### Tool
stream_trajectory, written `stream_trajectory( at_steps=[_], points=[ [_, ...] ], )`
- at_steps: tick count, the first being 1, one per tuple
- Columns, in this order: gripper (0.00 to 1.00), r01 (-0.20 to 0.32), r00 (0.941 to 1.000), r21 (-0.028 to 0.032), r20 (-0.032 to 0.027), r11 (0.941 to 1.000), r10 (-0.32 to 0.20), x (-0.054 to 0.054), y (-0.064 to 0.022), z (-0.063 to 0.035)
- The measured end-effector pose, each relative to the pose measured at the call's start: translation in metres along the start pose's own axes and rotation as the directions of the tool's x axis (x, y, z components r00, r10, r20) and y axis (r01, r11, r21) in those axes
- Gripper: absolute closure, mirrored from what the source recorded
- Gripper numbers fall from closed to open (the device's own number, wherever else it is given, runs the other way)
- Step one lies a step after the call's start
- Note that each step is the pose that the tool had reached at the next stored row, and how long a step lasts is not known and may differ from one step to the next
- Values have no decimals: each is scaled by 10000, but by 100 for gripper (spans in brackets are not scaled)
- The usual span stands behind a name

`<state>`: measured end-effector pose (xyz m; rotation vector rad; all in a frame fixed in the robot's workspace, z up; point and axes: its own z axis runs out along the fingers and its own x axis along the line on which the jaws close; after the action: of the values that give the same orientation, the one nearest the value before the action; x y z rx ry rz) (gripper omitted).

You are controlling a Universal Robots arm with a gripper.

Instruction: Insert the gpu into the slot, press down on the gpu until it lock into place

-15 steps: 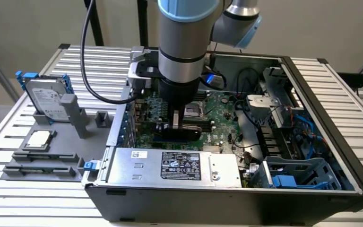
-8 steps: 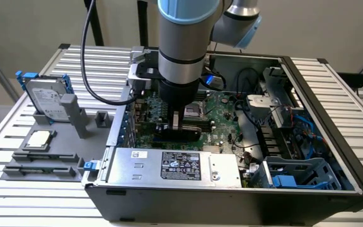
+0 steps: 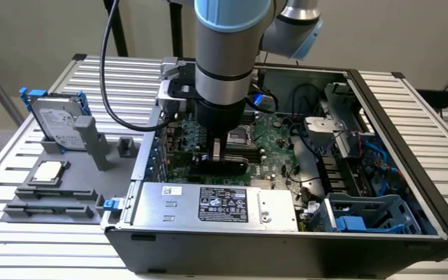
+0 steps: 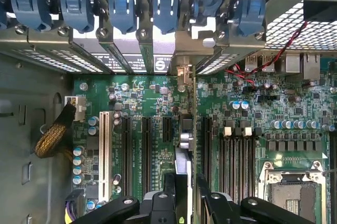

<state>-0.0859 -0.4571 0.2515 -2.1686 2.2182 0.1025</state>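
From the exterior view I see my arm reaching straight down into the open computer case [image 3: 410, 192], with the gripper [image 3: 219, 153] low over the green motherboard [image 3: 275, 143], just behind the silver power supply box [image 3: 216, 204]. A dark flat piece sits right under the fingers, which I take to be the card [image 3: 222, 165], lying roughly crosswise in this view and directly below the wrist, so the line that matters here runs straight down from the gripper to the board. I cannot make out the slot from this side, as the arm and the card cover that stretch. On the wrist view the picture is clearer: the gripper [image 4: 181, 197] has its two fingers drawn in close on the top edge of the card [image 4: 185, 145], which I see edge-on as a thin strip running away from the fingers toward the row of blue clips [image 4: 124, 11] on the rear wall of the case. The card's long axis lies parallel to the black slots [image 4: 145, 148] on either side of it, and its far end meets the metal bracket [image 4: 183, 71] by the back panel. The card stands upright between those slots and looks seated or nearly so; whether it has locked I cannot tell, since its own edge hides the slot beneath it.
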Motion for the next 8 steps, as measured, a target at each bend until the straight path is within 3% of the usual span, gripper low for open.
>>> stream_trajectory(
  at_steps=[4, 5, 8],
  points=[
    [73, 2, 10000, 3, 10, 10000, -2, -1, 0, 4],
    [66, 1, 10000, 0, 2, 10000, -1, -1, 1, -9],
    [66, 2, 10000, -3, 5, 10000, -2, -9, 2, -107]
  ],
)
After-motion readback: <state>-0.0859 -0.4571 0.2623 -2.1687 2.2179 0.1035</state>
